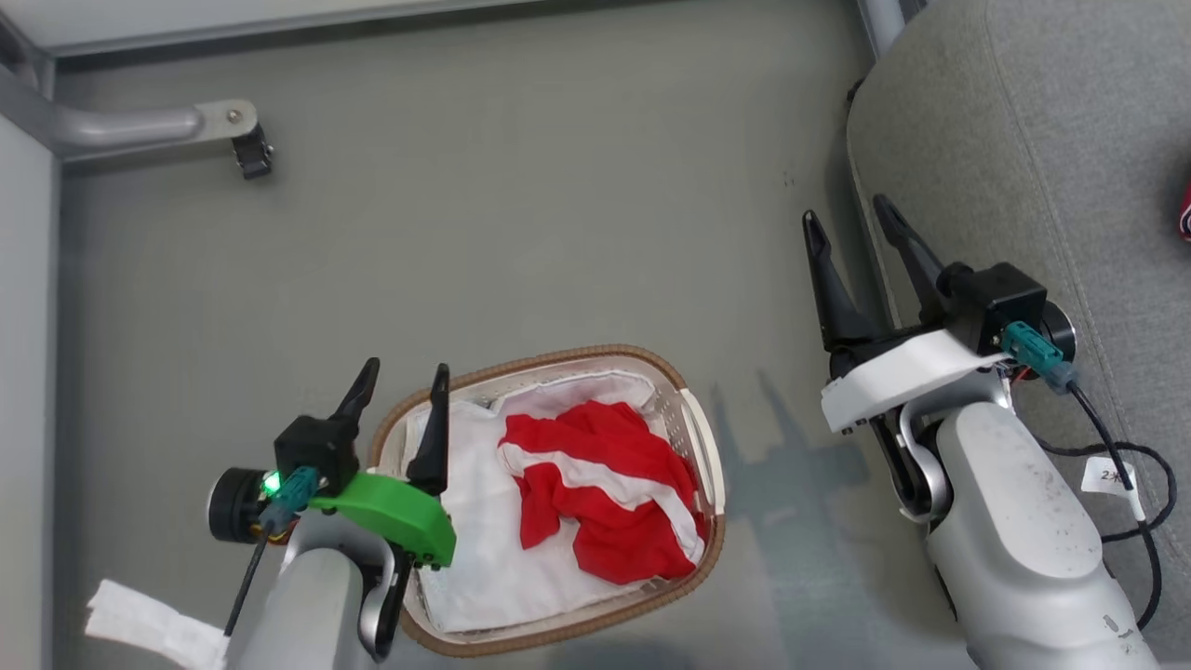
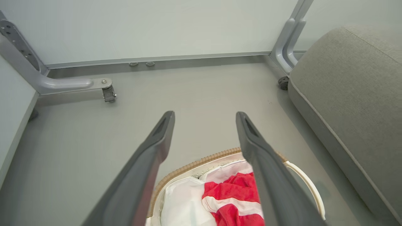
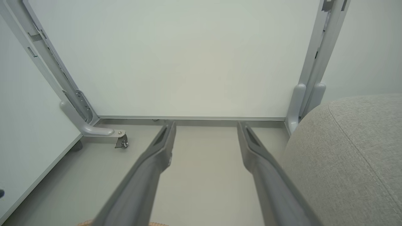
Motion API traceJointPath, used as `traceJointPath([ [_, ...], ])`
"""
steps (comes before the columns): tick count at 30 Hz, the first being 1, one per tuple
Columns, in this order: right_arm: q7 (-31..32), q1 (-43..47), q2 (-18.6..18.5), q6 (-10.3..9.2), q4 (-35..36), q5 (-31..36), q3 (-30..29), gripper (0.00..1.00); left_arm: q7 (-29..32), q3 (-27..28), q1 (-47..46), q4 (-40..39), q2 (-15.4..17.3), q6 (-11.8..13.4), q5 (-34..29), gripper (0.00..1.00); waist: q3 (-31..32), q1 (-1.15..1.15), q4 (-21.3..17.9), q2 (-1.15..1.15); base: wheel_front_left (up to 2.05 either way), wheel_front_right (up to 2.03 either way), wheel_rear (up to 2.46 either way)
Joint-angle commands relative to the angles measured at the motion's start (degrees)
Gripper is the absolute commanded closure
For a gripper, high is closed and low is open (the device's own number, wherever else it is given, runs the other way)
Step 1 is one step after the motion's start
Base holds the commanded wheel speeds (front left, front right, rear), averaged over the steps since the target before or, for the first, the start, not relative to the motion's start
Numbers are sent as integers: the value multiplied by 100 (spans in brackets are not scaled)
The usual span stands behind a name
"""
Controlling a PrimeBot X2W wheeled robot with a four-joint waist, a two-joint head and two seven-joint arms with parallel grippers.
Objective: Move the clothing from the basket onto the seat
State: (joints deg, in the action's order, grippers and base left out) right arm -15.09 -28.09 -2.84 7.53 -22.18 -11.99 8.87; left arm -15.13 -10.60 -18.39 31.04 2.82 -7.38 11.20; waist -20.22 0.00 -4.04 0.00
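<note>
A crumpled red garment with a white stripe, the clothing (image 1: 605, 493) (image 2: 232, 194), lies on the white liner inside the oval basket (image 1: 595, 353) (image 2: 201, 160) on the floor. My left gripper (image 1: 407, 368) (image 2: 204, 113) hovers over the basket's left end, open and holding nothing. My right gripper (image 1: 845, 207) (image 3: 206, 124) is open too, above the floor just left of the grey seat (image 1: 1023, 140) (image 2: 351, 88) (image 3: 351, 150). A sliver of red fabric (image 1: 1186, 214) lies on the seat at the head view's right edge.
A grey metal leg with a caster (image 1: 186, 121) (image 2: 106, 92) juts out at the far left. Another frame post (image 1: 884, 19) stands by the seat's far corner. Pale wall panels close the back and left. A black cable (image 1: 1126, 484) hangs beside my right forearm.
</note>
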Motion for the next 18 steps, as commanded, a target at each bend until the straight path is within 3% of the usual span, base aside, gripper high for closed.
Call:
traceJointPath([
  [1,-9,-138,-19,-8,65,-9,6,0,-3,-141,-189,35,24,-13,9,0,-642,0,-342,0,0,0,0],
  [7,-9,-459,-18,-8,333,-76,87,0,-3,-870,-691,444,97,-16,140,0,-1249,0,-538,0,0,0,0],
  [18,-9,-878,-18,-8,791,-123,230,0,-3,-1580,-1668,1379,291,-17,405,0,-2215,0,-691,0,0,0,0],
])
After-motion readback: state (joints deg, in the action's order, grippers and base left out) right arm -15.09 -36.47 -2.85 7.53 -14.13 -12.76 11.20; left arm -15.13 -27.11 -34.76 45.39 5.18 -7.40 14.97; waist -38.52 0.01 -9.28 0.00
